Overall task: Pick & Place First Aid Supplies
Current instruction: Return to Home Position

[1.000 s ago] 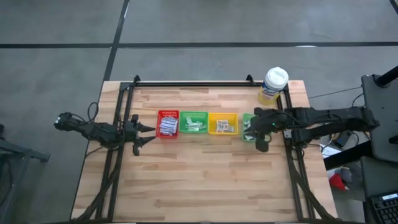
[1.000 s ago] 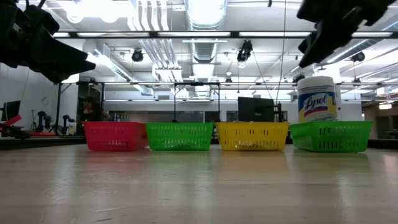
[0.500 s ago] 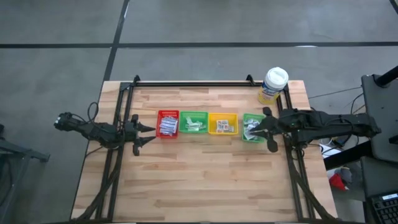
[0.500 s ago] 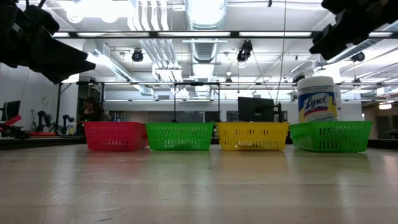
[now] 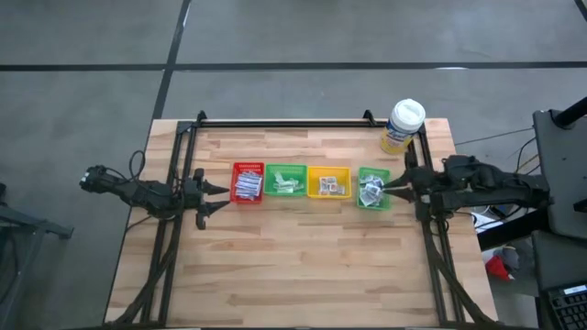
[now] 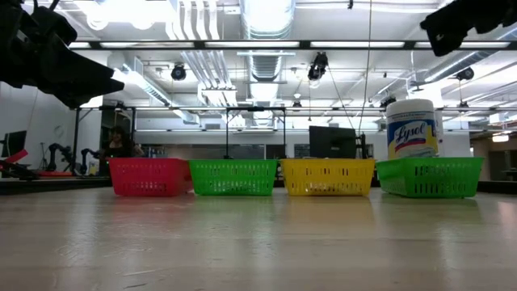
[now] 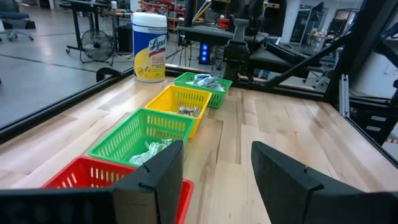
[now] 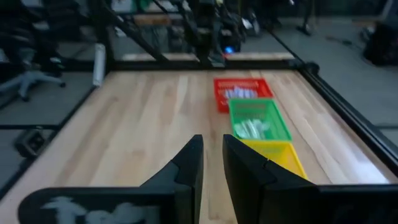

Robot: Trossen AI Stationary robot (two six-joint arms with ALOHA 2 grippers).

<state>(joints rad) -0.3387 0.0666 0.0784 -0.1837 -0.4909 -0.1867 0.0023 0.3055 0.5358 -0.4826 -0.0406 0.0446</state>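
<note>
We'd draw the right gripper (image 5: pixel 387 186), fingers barely parted, high off the end tray (image 5: pixel 374 170); the left gripper (image 5: pixel 225 198) waits, fingers spread.

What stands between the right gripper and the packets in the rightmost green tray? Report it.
Nothing visible. The right gripper hangs high beside the rightmost green tray, whose packets lie uncovered; only the tray's low wall is between.

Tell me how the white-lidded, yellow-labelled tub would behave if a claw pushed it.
The tall white-lidded plastic tub with the yellow label stands upright, taller than wide, so a push near its lid would probably tip it; a low push might slide it. Being cylindrical, it would likely roll once toppled. Its weight cannot be told.
</note>
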